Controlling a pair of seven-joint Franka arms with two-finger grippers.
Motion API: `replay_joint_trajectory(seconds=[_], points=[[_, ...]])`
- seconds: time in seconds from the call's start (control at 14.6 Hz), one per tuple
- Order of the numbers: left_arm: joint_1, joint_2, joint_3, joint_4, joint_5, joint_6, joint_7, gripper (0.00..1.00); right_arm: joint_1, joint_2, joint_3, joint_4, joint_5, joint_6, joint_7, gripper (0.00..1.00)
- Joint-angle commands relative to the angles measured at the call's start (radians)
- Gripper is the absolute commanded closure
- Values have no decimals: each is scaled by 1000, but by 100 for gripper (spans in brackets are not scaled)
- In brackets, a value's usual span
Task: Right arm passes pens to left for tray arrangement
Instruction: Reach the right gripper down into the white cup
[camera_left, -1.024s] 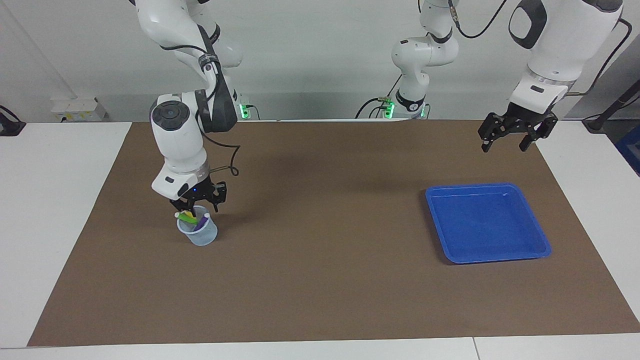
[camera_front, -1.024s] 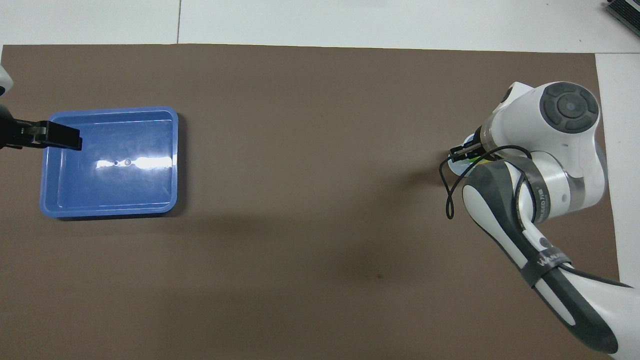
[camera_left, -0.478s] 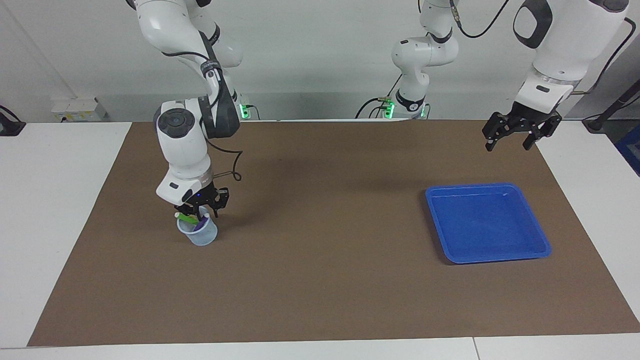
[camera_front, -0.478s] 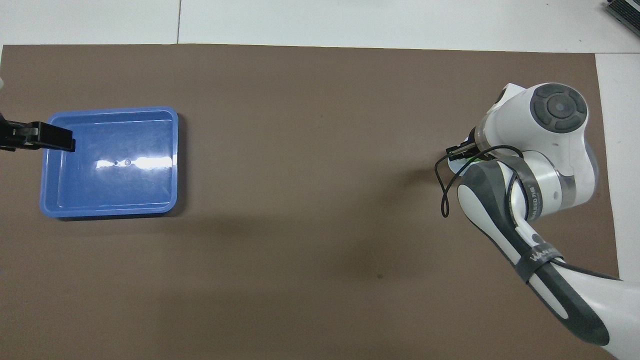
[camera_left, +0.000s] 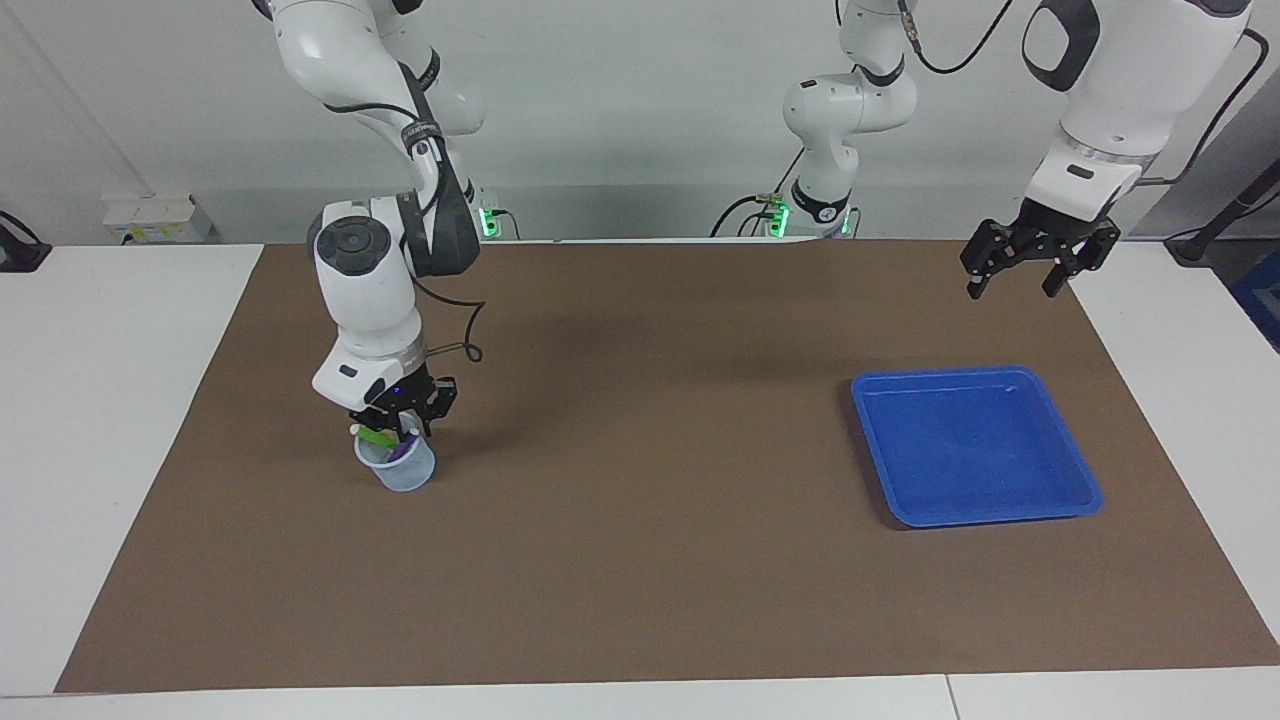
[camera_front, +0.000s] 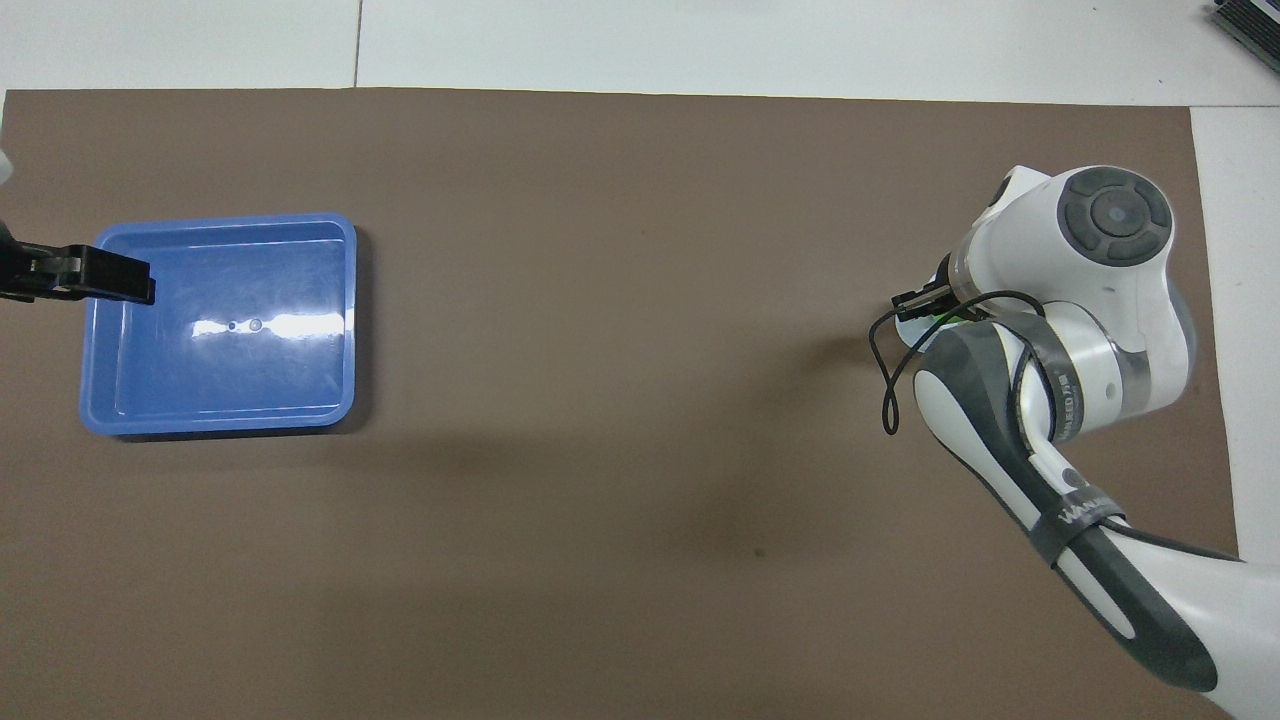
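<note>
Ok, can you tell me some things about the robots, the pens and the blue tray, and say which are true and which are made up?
1. The blue tray has pens lying in it. False: it holds nothing.
2. The green pen and the purple pen stand in a small clear cup. True.
3. The right tool is down at the top of the cup, among the pens. True.
4. The left tool is holding a pen. False: it hangs open, in the air, with nothing in it.
5. The cup sits inside the tray. False: it stands on the brown mat, toward the right arm's end of the table.
</note>
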Motion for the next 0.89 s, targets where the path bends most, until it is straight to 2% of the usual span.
replay_joint_trajectory(seconds=[0.0, 0.48, 0.55, 0.82], points=[[5, -28, 4, -26, 15, -19, 11, 0, -4, 16, 4, 15, -38, 1, 28, 70], [8, -34, 4, -35, 13, -22, 18, 0, -15, 16, 6, 22, -38, -21, 25, 91], [8, -34, 5, -37, 9, -22, 18, 0, -16, 14, 6, 28, -38, -30, 22, 100], [8, -37, 7, -38, -14, -16, 20, 0, -21, 13, 6, 45, -36, -59, 16, 100]])
